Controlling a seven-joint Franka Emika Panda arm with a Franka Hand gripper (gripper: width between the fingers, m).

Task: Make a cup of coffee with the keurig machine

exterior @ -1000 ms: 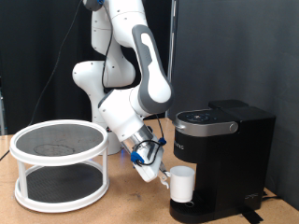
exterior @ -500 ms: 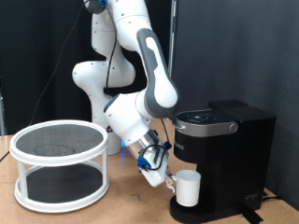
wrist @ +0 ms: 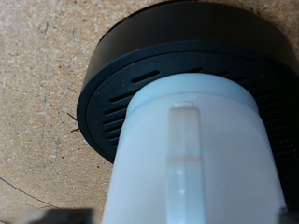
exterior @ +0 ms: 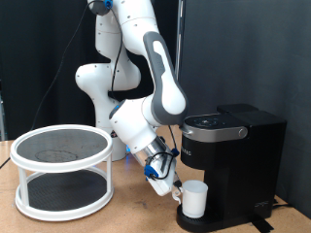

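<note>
The cup [exterior: 195, 199] stands upright on the keurig machine [exterior: 231, 155] base, claw [exterior: 173, 186] beside.

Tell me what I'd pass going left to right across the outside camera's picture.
Round two-tier mesh wire shelf → white robot arm → its claw → plain white ceramic mug on the round drip base → boxy matte-black coffee machine.

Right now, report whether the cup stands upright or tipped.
Upright: the cup stands mouth up on the keurig machine drip base, with the gripper at its handle side.
</note>
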